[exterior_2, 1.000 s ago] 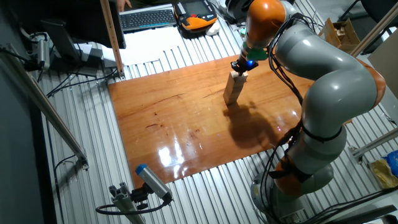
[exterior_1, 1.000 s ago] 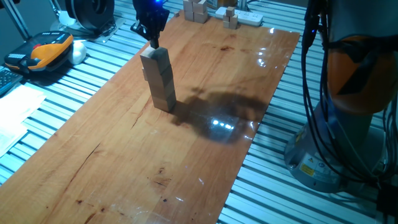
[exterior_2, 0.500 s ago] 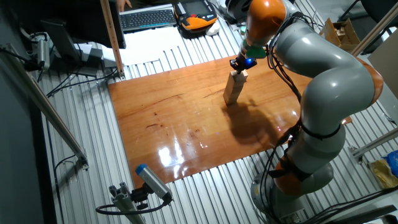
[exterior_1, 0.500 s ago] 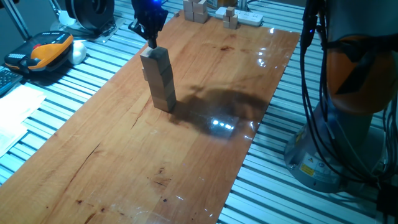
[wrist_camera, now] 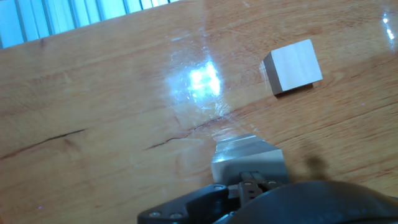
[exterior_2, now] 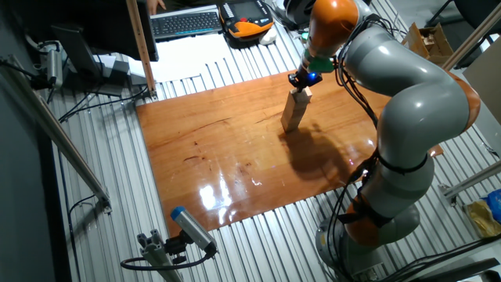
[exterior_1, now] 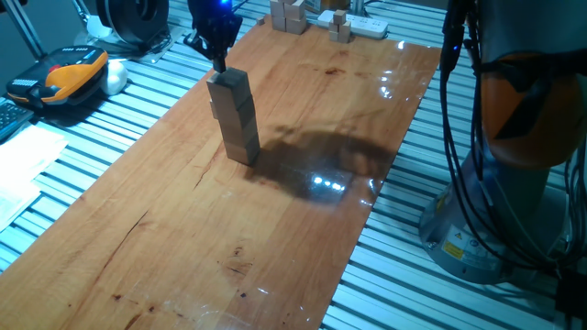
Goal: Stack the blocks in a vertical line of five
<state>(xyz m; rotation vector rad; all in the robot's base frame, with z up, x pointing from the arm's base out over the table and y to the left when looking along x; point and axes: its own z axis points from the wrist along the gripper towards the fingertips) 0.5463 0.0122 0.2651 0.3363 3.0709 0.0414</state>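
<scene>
Glossy wooden board on slatted table, block stack standing on it

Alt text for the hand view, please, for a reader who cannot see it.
Looking down on a glossy wooden table, the top of a pale wooden block stack sits bottom centre. The dark gripper fills the bottom edge; it is shut.

pale plain wood blocks, glossy reddish-brown grained board, black claw
</scene>
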